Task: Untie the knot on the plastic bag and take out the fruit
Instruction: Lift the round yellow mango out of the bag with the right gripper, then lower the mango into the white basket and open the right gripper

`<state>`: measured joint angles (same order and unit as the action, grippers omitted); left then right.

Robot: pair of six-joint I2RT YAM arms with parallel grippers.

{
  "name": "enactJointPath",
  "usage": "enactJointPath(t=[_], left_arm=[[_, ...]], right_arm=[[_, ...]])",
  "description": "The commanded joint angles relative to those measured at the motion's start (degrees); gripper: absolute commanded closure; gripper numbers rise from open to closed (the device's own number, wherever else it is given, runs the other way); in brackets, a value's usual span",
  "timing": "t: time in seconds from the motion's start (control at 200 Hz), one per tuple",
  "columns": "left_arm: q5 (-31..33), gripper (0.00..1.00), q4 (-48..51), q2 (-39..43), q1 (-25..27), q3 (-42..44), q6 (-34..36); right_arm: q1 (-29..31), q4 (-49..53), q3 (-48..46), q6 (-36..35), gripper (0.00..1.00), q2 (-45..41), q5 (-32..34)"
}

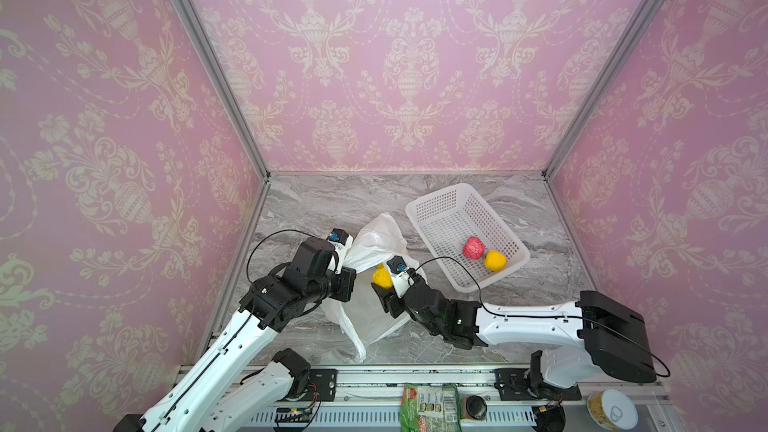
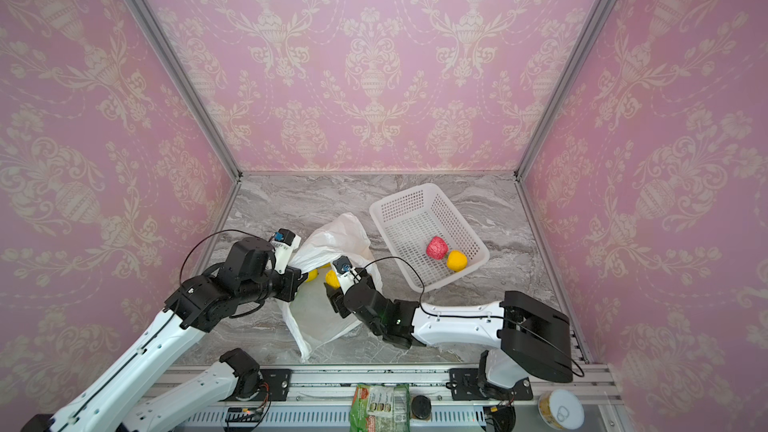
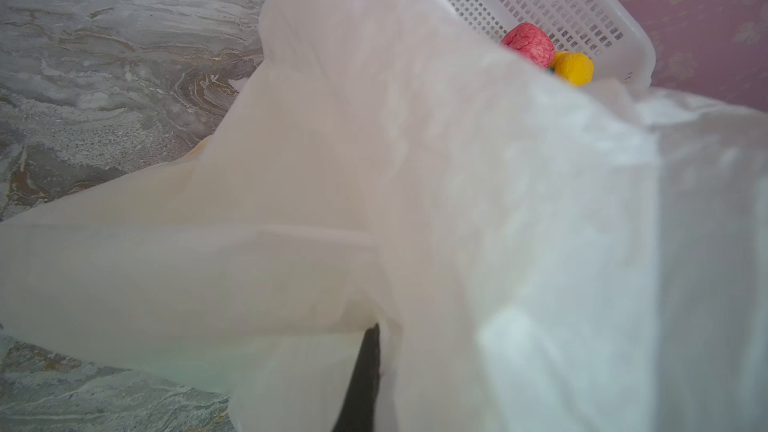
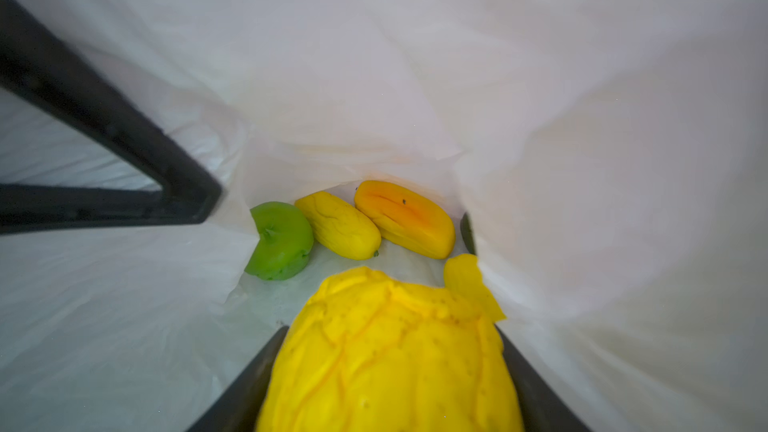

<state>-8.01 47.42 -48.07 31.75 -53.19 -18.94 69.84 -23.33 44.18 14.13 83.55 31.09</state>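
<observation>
The white plastic bag lies open-mouthed on the marble table in both top views. My left gripper is shut on a fold of the bag's rim and holds it up; only one dark finger shows among the plastic. My right gripper reaches into the bag's mouth and is shut on a lumpy yellow fruit. Deeper in the bag lie a green fruit, a long yellow one and an orange-yellow one. No knot shows in any view.
A white perforated basket stands right of the bag, holding a pink-red fruit and a yellow-orange one. Pink walls close in three sides. On the front rail sit a green packet and a tin can.
</observation>
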Motion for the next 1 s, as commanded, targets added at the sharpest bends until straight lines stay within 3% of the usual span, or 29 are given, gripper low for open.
enactJointPath(t=[0.0, 0.28, 0.41, 0.58, 0.685, 0.841, 0.996], left_arm=[[1.1, 1.0, 0.6, 0.0, 0.4, 0.3, -0.7], [1.1, 1.0, 0.5, 0.0, 0.4, 0.3, -0.7], [1.2, 1.0, 0.6, 0.0, 0.4, 0.3, -0.7], [1.3, 1.0, 0.6, -0.2, 0.4, 0.3, -0.7], [1.3, 1.0, 0.6, -0.1, 0.4, 0.3, -0.7], [1.3, 1.0, 0.6, -0.3, 0.4, 0.3, -0.7], [1.3, 1.0, 0.7, -0.4, 0.4, 0.3, -0.8]], right_arm=[[-0.3, -1.0, -2.6, -1.6, 0.5, -4.3, 9.2], [-1.3, -1.9, -9.8, -3.5, 0.52, -17.1, 10.4], [-2.4, -2.1, -14.5, -4.2, 0.52, -27.5, 9.6], [-6.9, 2.6, -20.1, -2.4, 0.53, -43.2, 7.8], [-10.8, 6.8, -22.4, -0.6, 0.54, -49.8, 10.7], [-20.8, 16.3, -20.7, 4.8, 0.54, -49.6, 8.9], [-31.6, 23.2, -15.5, 9.3, 0.56, -39.9, 1.3]])
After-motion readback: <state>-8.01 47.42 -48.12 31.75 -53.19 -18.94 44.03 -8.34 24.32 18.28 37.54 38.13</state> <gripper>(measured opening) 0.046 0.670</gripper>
